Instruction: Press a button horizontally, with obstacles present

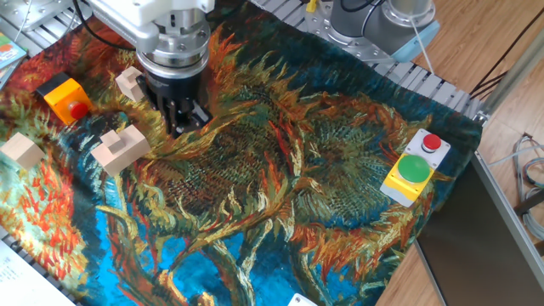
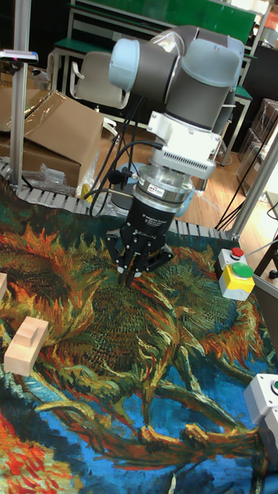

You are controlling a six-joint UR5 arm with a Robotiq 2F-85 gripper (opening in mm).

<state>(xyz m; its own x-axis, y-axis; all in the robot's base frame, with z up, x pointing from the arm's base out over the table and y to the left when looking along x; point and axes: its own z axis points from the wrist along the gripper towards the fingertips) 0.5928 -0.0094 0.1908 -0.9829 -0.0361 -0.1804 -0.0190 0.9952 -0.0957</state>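
The red button faces forward-right on the side of its small orange box at the far left of the painted cloth. The obstacles are pale wooden blocks. One cube stands just left of my wrist. A notched stepped block lies in front of the box. Another cube sits at the left edge. My gripper points down well above the cloth, right of the blocks and a hand's width from the button. In the tall fixed view its fingertips meet with nothing between them.
A larger yellow-and-grey box with green and red buttons sits at the cloth's right edge. A grey box shows at the tall view's lower right. The robot base stands behind the table.
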